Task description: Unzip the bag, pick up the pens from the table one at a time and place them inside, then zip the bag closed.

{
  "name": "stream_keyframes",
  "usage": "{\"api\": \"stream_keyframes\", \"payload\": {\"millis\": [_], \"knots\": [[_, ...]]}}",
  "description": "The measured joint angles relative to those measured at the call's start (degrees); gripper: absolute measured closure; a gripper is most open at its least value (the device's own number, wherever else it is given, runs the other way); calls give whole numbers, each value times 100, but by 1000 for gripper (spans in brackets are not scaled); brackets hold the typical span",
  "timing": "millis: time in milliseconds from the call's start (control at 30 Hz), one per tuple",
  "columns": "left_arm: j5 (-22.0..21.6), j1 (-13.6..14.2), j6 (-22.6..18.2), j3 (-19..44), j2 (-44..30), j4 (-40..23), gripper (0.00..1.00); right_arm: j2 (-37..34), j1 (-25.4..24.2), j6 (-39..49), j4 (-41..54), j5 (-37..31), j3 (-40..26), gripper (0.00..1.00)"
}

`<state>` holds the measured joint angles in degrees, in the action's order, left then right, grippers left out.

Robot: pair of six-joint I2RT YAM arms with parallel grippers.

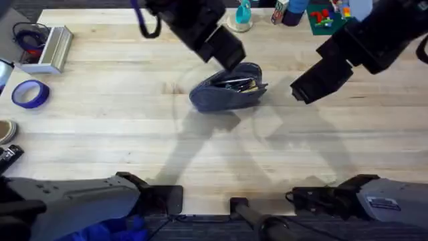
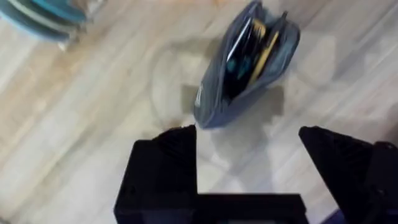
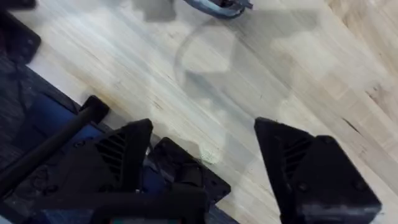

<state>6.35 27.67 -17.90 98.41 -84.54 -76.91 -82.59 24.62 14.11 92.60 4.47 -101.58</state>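
Near the far middle of the table (image 1: 134, 154), the bag (image 1: 227, 92) sits unzipped with its mouth gaping upward, and the pens (image 1: 239, 84) lie inside it; in the left wrist view a yellow barrel (image 2: 266, 51) shows beside darker items in the opening, though the silver one cannot be picked out for certain. By the look of it, only the zipping remains, and that is where trouble could come. The pouch is soft and stands on its narrow base, so a pull on the zipper with nothing bracing the other end would likely drag or tip it rather than close it. The pens also lie high in the mouth, so the slider may jam against a tip. The pull tab is too small to locate, so a blind pinch could catch fabric instead. Above the bag's far left side, the left gripper (image 2: 249, 168) hangs pointing down at it, fingers spread wide and empty, the bag lying just ahead of the tips. Off to the right, well apart from the bag, the right gripper (image 3: 205, 158) is raised over bare wood, likewise wide open and empty, angled back toward the near table edge.
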Motion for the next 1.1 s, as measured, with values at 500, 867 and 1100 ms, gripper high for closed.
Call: {"api": "stream_keyframes", "payload": {"millis": [500, 867, 1100], "knots": [[1090, -1369, -474, 0, 81, -704, 4, 0, 0, -873, -522, 2, 0, 5], [1303, -1630, -653, -658, 524, -360, 4, -79, 0, -1412, -964, 194, 0, 5], [1474, -2029, -654, -1640, 1152, -35, 5, -603, 0, -1482, -1104, 723, 0, 5]]}}
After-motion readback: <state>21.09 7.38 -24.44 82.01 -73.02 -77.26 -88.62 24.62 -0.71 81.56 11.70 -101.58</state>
